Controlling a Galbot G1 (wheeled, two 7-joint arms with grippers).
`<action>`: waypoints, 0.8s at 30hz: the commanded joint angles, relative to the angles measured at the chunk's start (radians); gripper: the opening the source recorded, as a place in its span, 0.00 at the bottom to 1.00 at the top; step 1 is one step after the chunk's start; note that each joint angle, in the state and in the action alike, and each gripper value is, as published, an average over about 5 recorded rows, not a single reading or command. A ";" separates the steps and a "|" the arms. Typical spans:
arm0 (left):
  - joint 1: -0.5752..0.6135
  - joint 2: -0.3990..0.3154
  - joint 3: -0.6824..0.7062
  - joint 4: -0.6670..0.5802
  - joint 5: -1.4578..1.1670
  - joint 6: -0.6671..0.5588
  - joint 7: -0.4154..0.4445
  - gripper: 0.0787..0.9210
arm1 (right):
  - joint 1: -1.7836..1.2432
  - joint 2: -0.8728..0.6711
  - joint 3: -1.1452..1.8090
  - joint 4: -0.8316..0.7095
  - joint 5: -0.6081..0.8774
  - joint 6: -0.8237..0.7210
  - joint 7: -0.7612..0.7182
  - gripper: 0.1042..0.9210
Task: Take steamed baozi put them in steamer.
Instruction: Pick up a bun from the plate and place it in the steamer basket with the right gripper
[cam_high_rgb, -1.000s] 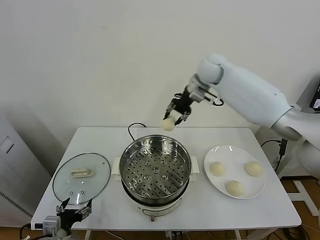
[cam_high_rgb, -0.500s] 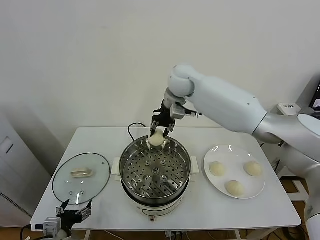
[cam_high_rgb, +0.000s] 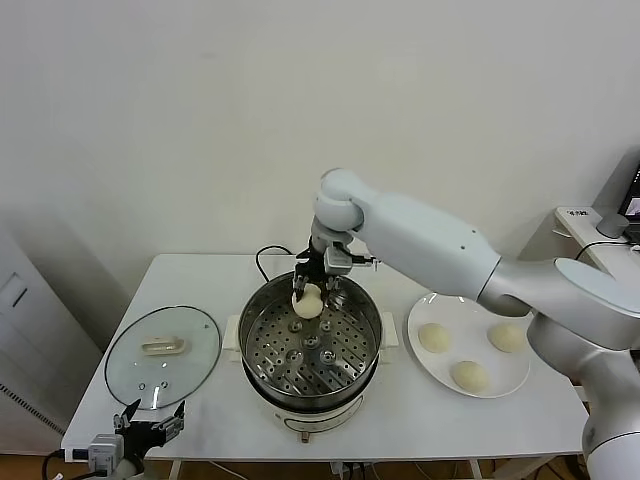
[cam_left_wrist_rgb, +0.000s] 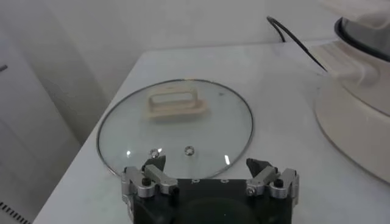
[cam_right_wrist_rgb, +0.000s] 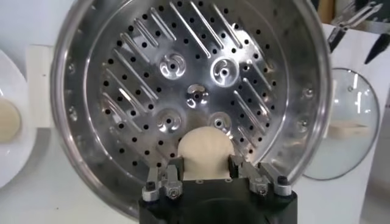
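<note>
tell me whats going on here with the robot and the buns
The right end effector is closed on one steamed baozi, holding it over the back part of the steamer's perforated tray. Three more baozi wait on the white plate beside the steamer. The left end effector is parked, open, at the table's near edge by the glass lid.
</note>
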 joint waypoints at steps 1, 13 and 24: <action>0.000 0.000 0.001 -0.001 0.000 0.000 0.000 0.88 | -0.054 0.016 0.036 -0.005 -0.096 0.049 0.000 0.45; 0.000 -0.001 0.001 0.002 0.000 0.000 0.000 0.88 | -0.071 0.008 0.047 -0.012 -0.091 0.049 0.019 0.62; 0.000 0.000 0.001 -0.004 0.004 0.002 0.000 0.88 | 0.175 -0.110 -0.059 -0.028 0.335 -0.006 0.029 0.88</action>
